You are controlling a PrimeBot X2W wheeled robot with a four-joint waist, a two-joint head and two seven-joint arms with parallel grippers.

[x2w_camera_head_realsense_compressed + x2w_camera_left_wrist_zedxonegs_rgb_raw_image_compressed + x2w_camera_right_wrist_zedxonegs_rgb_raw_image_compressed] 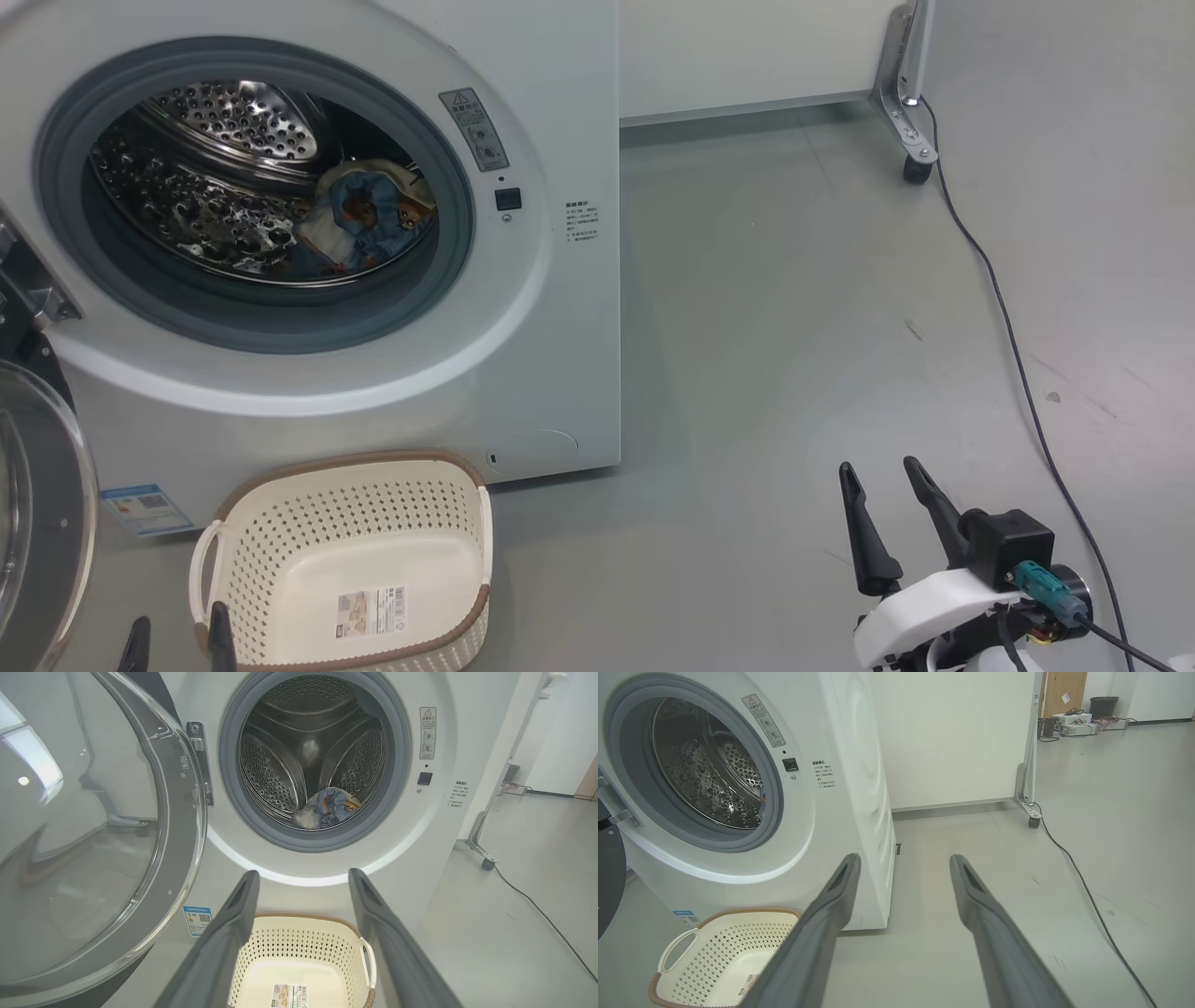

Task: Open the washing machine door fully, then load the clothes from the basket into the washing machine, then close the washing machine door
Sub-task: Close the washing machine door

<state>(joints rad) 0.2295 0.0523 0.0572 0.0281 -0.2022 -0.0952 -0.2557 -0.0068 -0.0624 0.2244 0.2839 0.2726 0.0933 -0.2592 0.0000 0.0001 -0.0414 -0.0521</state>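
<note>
The washing machine [523,355] [420,858] [840,812] stands with its door [37,504] [93,835] swung wide open to the left. The clothes [373,219] [327,807], a blue and beige bundle, lie inside the steel drum near its front. On the floor before the washer sits the cream basket [345,560] [303,966] [719,956], holding nothing but a label sticker. My left gripper [177,639] [303,879] hangs open above the basket's near side, pointing at the drum. My right gripper [882,481] [903,863] is open over bare floor, right of the washer.
A black cable [1008,345] [1083,891] runs across the grey floor on the right. A white panel on a metal castor leg [910,121] [1029,798] stands behind the washer's right side. Boxes and a bin [1101,704] sit far back.
</note>
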